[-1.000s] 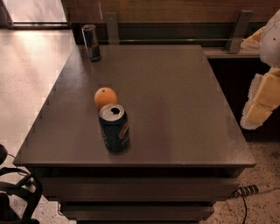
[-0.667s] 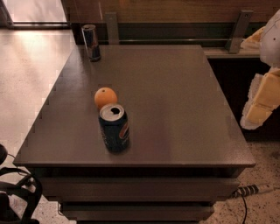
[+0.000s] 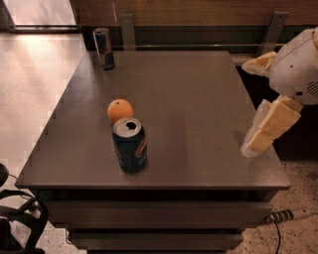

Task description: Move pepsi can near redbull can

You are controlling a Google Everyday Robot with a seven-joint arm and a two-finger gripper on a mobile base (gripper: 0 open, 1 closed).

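While the pepsi can (image 3: pixel 129 145) stands upright near the front of the dark table (image 3: pixel 198 109), an orange (image 3: pixel 120 110) sits just behind it, close to touching. At the table's far left corner stands the redbull can (image 3: pixel 104 48), upright and well apart from the pepsi can. Over the table's right edge hangs the end effector (image 3: pixel 271 124), touching none of them; it is open.

worktop (image 3: pixel 198 94): dark, sitting on drawers (image 3: pixel 149 214)
floor (image 3: pixel 30 94): speckled, catching light
wall (image 3: pixel 198 12): wood, running behind
hand (image 3: pixel 252 145): hanging by worktop's right edge
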